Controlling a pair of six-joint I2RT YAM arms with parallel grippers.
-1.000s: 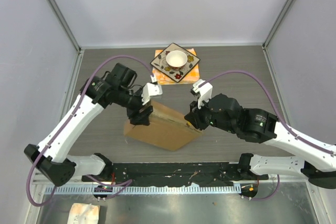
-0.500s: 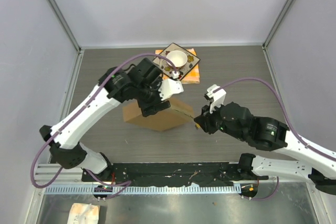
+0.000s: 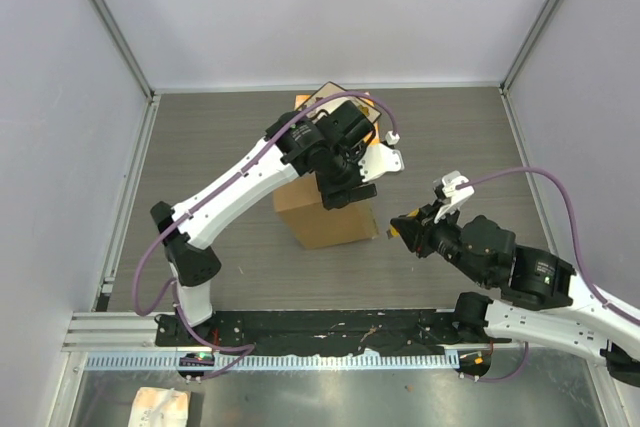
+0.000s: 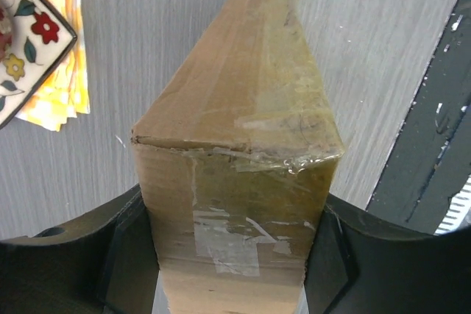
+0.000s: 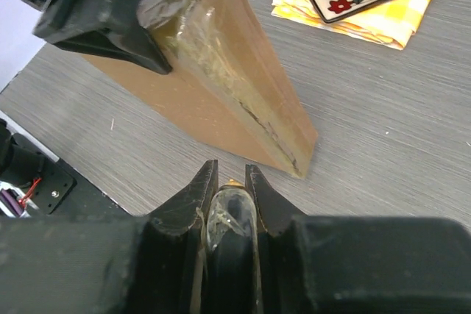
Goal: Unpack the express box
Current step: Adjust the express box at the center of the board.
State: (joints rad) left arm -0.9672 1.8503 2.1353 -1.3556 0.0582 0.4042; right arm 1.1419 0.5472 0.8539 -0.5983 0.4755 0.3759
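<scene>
Middle of the desk (image 3: 200, 137), left claw (image 4: 232, 255) is clamped across the express box (image 3: 325, 222), which is tipped up on edge w/ its taped end in the grip; right claw (image 5: 229, 182) sits just beside the box's near corner, not touching, pinched on a small clear-ish thing (image 5: 229, 218), can't tell what

Mid-frame, the left gripper (image 3: 345, 190) is clamped down over the top of the express box (image 3: 325, 224), the arm reaching in from lower left. Just right of the box, apart from it, the right gripper (image 3: 403, 230) points at its corner, a small yellow-tipped thing (image 3: 391, 235) at its tip. Above, the patterned plate (image 3: 322, 95) peeks out behind the arm.
</scene>
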